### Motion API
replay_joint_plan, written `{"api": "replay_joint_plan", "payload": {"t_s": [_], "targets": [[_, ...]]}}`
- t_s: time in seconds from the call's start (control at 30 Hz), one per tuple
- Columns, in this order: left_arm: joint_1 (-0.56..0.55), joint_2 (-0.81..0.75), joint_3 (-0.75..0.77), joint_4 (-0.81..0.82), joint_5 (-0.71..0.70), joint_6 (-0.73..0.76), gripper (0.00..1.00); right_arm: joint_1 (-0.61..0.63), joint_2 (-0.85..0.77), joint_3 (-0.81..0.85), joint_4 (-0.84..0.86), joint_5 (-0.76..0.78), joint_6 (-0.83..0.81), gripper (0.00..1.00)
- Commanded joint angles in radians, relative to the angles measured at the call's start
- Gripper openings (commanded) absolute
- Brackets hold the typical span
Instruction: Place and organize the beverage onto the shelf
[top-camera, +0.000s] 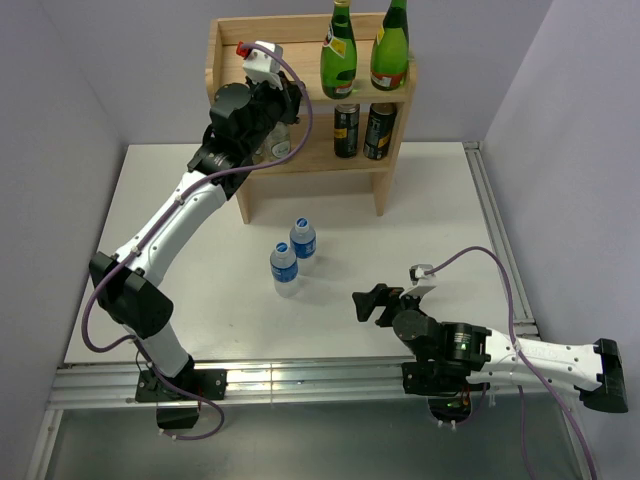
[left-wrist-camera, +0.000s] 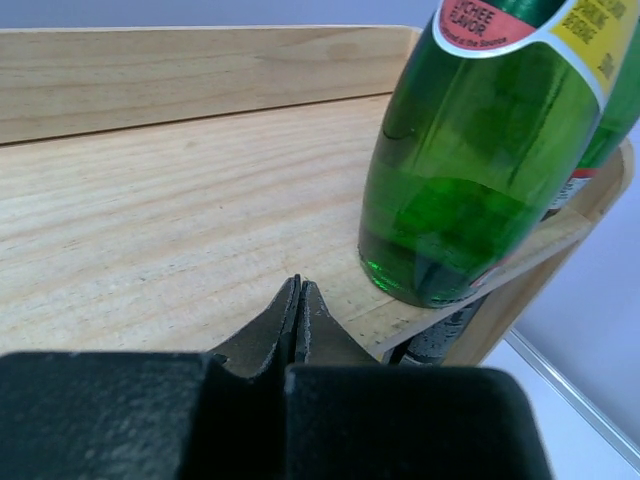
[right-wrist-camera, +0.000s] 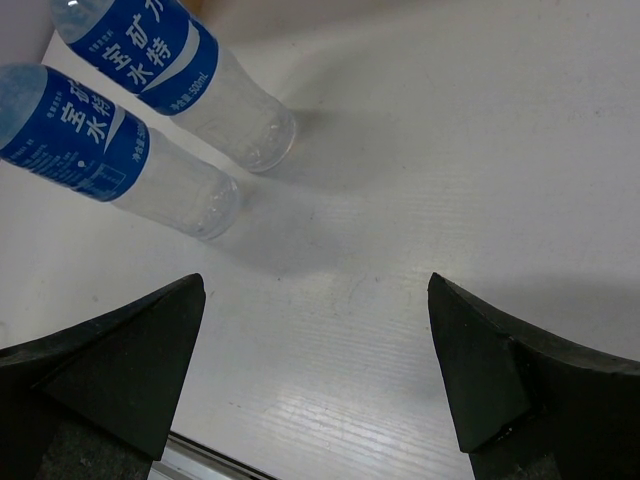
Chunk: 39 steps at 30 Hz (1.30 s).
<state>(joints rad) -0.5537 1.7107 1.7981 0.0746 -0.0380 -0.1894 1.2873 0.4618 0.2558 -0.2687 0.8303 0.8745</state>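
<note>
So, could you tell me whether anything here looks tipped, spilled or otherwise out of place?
Nothing tipped or spilled. Both green bottles stand upright on the shelf; the only things out of place are two water bottles, upright on the table instead.

White table (top-camera: 450, 215), pale grey walls (top-camera: 60, 80)

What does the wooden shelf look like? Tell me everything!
The shelf is light, bare wood with two boards, solid side panels and a low rim round the top board. It stands upright at the far side of the white table. Two green bottles stand on the right of its top board, and two dark cans sit on the lower board beneath them. The left tool, shut, hovers over the top board's left part.
</note>
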Motion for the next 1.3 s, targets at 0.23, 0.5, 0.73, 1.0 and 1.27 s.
{"api": "replay_joint_plan", "payload": {"t_s": [0.23, 0.5, 0.73, 1.0, 1.27], "targets": [[-0.017, 0.089, 0.058, -0.193, 0.165, -0.042, 0.00, 0.009, 0.026, 0.019, 0.034, 0.032, 0.001, 0.99], [-0.038, 0.153, 0.122, -0.222, 0.174, -0.048, 0.00, 0.009, 0.026, 0.019, 0.036, 0.035, 0.001, 1.00], [-0.058, 0.219, 0.219, -0.240, 0.153, -0.062, 0.00, 0.010, 0.029, 0.019, 0.036, 0.035, 0.001, 1.00], [-0.063, 0.280, 0.276, -0.245, 0.122, -0.076, 0.04, 0.009, 0.029, 0.019, 0.037, 0.033, 0.001, 1.00], [-0.063, 0.192, 0.156, -0.205, -0.077, -0.027, 0.99, 0.007, 0.028, 0.017, 0.042, 0.029, -0.003, 1.00]]}}
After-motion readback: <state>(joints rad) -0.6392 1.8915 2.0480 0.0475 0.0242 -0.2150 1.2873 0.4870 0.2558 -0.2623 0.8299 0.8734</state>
